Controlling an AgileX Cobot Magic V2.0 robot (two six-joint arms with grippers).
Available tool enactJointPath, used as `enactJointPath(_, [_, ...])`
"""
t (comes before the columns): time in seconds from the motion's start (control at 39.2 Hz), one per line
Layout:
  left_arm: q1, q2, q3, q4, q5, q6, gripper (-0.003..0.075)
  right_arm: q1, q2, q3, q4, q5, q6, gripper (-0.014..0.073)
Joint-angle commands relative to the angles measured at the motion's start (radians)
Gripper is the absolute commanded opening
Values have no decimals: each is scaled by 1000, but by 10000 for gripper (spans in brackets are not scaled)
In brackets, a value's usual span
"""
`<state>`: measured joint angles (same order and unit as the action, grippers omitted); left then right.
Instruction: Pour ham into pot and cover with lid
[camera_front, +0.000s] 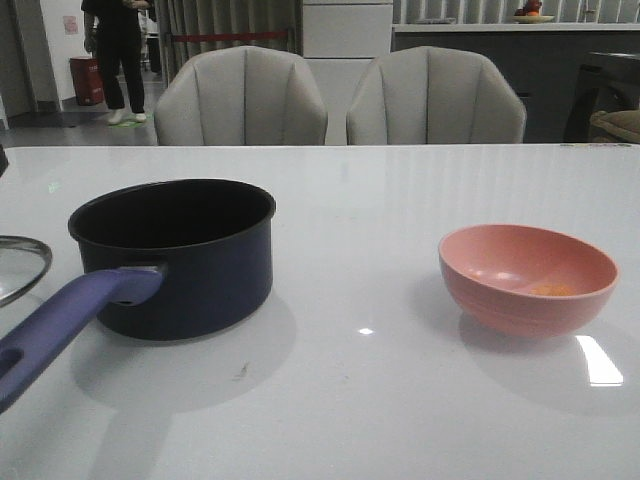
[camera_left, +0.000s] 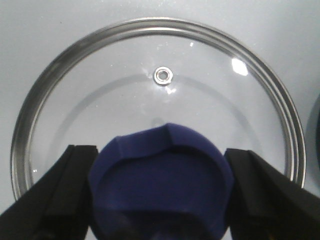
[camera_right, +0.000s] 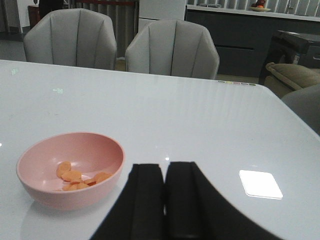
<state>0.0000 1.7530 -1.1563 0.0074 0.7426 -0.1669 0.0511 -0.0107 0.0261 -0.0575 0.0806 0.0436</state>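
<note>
The ham (camera_front: 552, 290) is a small patch of orange bits in the pink bowl (camera_front: 500, 310) on the right of the table; the right wrist view shows the ham (camera_right: 75, 179) and the bowl (camera_right: 60, 197) too. The dark navy pot (camera_front: 190, 270) stands at the left, its blue-purple handle (camera_front: 60, 325) pointing to the near left. The glass lid (camera_left: 165, 100) is held up off the table; only its edge (camera_front: 20, 265) shows at the far left in the front view. My left gripper (camera_left: 162, 200) is shut on the lid's blue-purple knob (camera_left: 162, 170). My right gripper (camera_right: 165, 172) is shut and empty, to the right of the bowl.
Two grey chairs (camera_front: 240, 100) stand behind the table's far edge (camera_front: 400, 146). Only a sliver of my left arm shows in the front view. Bare white tabletop (camera_front: 360, 300) lies between the pot and the bowl.
</note>
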Motion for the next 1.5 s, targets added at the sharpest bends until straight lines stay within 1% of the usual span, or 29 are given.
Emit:
enactJointPath(0.0, [1,-11,-21,-7,-49,1,209,-3,-20,-4,-13,-81,-3,148])
enactJointPath(0.13, [1,24,-21,0,-49,6,211,-3,-20,-4,-13,-81,-3,148])
enactJointPath(0.18, [1,34,-21,0,-46,25,229,-3,-20,-4,-13,-81,-3,148])
enactJointPath(0.25, [1,42,-21,2,-45,25,292,-3,-20,-4,-13,-81,-3,148])
enactJointPath(0.41, [1,46,-23,9,-29,25,516,-3,-20,-4,-13,-81,-3,148])
enactJointPath(0.46, [1,46,-29,9,-16,25,559,-3,-20,-4,-13,-81,-3,148])
enactJointPath(0.69, [1,29,-96,20,71,26,564,-3,-20,-4,-13,-81,-3,148])
enactJointPath(0.92, [-1,-101,-68,23,50,26,564,-3,-20,-4,-13,-81,-3,148])
enactJointPath(1.12, [-21,-332,57,21,14,26,564,-3,-20,-4,-13,-81,-3,148])
enactJointPath(1.33, [-92,-619,205,21,-116,26,564,-3,-20,-4,-13,-81,-3,148])
enactJointPath(1.48, [-115,-822,324,19,-195,26,564,-3,-20,-4,-13,-81,-3,148])
